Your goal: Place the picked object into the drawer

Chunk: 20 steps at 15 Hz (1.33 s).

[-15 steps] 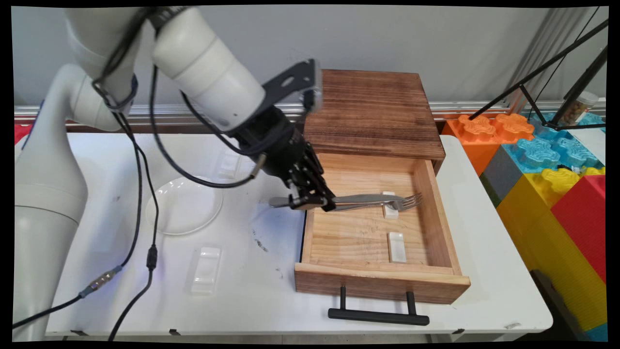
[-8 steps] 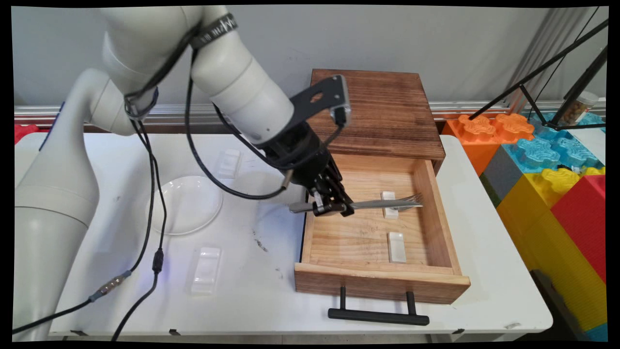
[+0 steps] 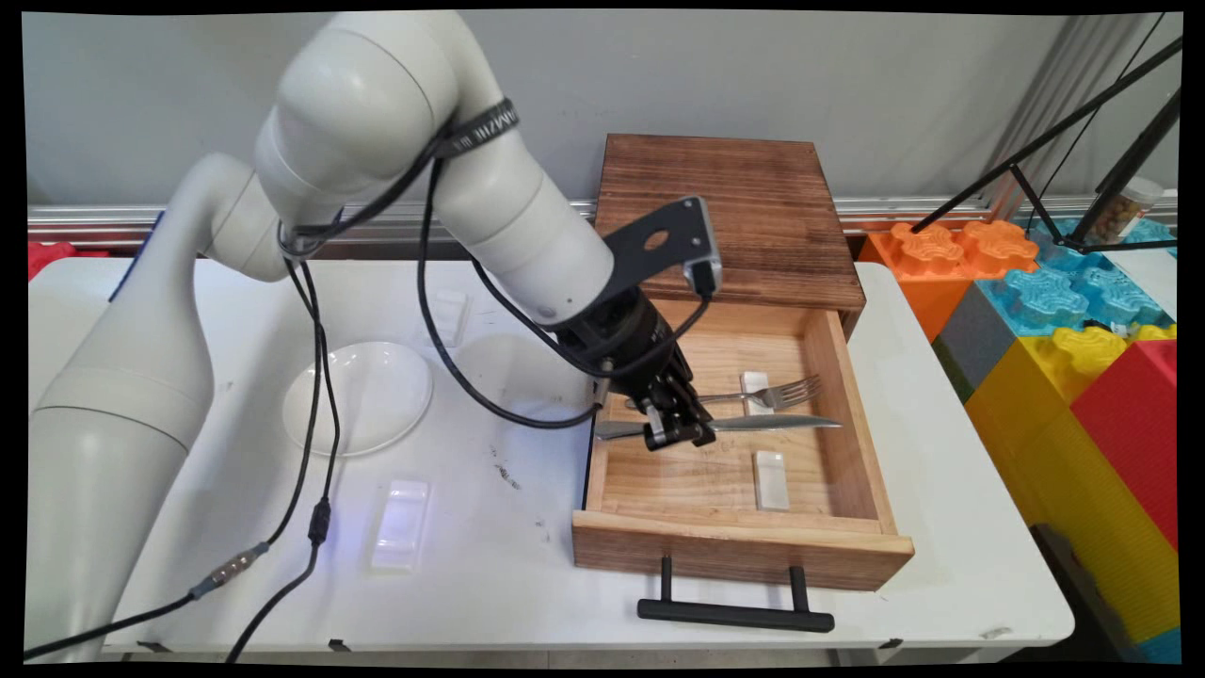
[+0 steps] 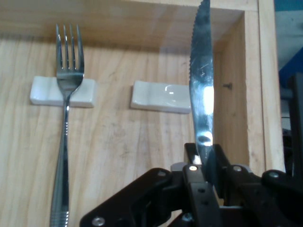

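Observation:
My gripper (image 3: 678, 435) is shut on the handle of a steel knife (image 3: 772, 424), whose serrated blade (image 4: 201, 90) points right across the open wooden drawer (image 3: 852, 443). The knife hangs a little above the drawer floor. A fork (image 3: 767, 394) lies in the drawer just beyond the knife, its neck on a white rest (image 3: 756, 411). In the hand view the fork (image 4: 65, 109) on its rest (image 4: 87, 92) is to the left. A second white rest (image 4: 161, 97), with nothing on it, lies just left of the blade; in the main view this rest (image 3: 772, 478) is nearer than the knife.
The drawer sticks out of a dark wooden cabinet (image 3: 725, 212), its black handle (image 3: 734, 613) near the table's front edge. A white plate (image 3: 358, 397) and two more white rests (image 3: 399, 524) (image 3: 449, 316) lie on the table to the left. Big coloured blocks (image 3: 1064, 320) stand to the right.
The gripper has carried the knife to the right and toward the near side, further over the drawer. The knife has come clear of the fork, which has not moved.

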Tool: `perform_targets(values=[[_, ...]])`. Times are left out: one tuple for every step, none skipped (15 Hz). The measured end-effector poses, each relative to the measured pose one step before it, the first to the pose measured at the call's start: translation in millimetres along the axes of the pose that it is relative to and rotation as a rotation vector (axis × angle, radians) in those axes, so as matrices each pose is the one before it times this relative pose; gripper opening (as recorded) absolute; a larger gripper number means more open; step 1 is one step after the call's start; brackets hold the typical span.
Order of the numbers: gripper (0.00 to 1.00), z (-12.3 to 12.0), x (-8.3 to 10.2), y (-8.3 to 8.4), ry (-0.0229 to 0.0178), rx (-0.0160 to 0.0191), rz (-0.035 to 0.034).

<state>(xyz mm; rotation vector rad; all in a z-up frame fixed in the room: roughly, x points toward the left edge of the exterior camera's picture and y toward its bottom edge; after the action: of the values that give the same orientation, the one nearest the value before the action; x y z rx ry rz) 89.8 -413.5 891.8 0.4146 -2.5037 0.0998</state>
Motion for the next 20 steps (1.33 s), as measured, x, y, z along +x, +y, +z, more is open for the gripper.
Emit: perform_targets(values=[[0.0, 5.36, -0.2, 0.32, 0.00335, 0.00096, 0.00168], [0.0, 4.53, -0.18, 0.16, 0.00351, 0.00089, 0.00244], [0.0, 5.14, -0.48, 0.1, 0.00389, 0.00119, 0.00309], [0.0, 5.14, -0.63, 0.05, 0.0038, 0.00091, 0.00348], [0.0, 4.45, -1.04, 0.05, 0.00242, 0.0007, 0.00263], [0.0, 5.19, -1.37, 0.01, 0.00322, 0.00105, 0.00361], [0.0, 5.13, -1.52, 0.06, 0.00295, 0.00104, 0.00294], [0.0, 5.18, -1.42, 0.04, 0.00396, 0.00021, 0.00291], [0.0, 4.31, -1.24, -0.03, 0.00276, 0.00035, 0.00219], [0.0, 3.38, -1.06, 0.05, 0.00216, 0.00054, 0.002], [0.0, 3.4, -1.09, -0.1, 0.00206, 0.00062, 0.00192], [0.0, 4.46, -1.38, -0.25, 0.00261, 0.00105, 0.00273], [0.0, 3.63, -1.28, -0.29, 0.00158, 0.00141, 0.0024], [0.0, 3.98, -1.58, -0.32, 0.00121, 0.00161, 0.00288], [0.0, 3.67, -1.77, -0.56, 0.00083, 0.00224, 0.00179], [0.0, 2.91, -1.45, -0.44, 0.00067, 0.00159, 0.00176], [0.0, 3.24, -1.62, -0.43, 0.00081, 0.00164, 0.00155], [0.0, 3.15, -1.65, -0.41, 0.00072, 0.00142, 0.00056], [0.0, 2.54, -1.44, -0.28, 0.001, 0.00127, -0.00053], [0.0, 1.6, -0.89, -0.19, 0.00076, 0.00041, -0.00088]])
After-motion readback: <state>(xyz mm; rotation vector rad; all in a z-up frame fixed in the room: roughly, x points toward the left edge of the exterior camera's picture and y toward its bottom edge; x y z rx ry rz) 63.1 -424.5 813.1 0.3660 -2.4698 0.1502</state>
